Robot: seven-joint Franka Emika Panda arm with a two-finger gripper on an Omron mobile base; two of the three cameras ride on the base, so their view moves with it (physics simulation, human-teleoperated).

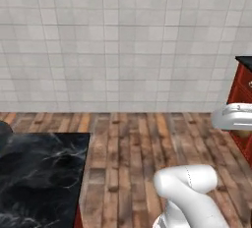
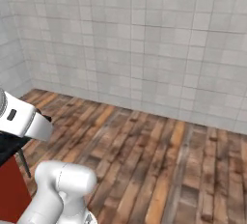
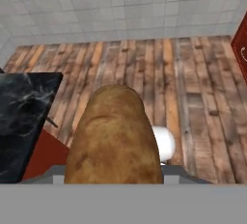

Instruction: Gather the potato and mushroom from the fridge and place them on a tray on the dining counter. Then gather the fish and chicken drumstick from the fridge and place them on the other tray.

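Now, view by view.
Left base view: the black marble counter [image 1: 39, 178] fills the lower left, its top bare where it shows; a red edge of its base peeks at the bottom. Wood floor [image 1: 133, 148] runs to a tiled wall [image 1: 123, 40]. A red cabinet [image 1: 242, 99] with a black top stands at the right edge. The white arm [image 1: 189, 192] rises at lower right.
Right base view: the arm [image 2: 60, 189] bends at lower left, a white link crossing above the counter's red base [image 2: 10, 194]. Floor and tiled wall beyond.
Hand view: the potato [image 3: 113, 138], brown and rough, sits large at the bottom centre, in front of the floor, the counter corner [image 3: 21, 117] to its left.
Hand: its fingertips show on either side of the potato; it grips the potato, held up in the air beside the counter, not over it.
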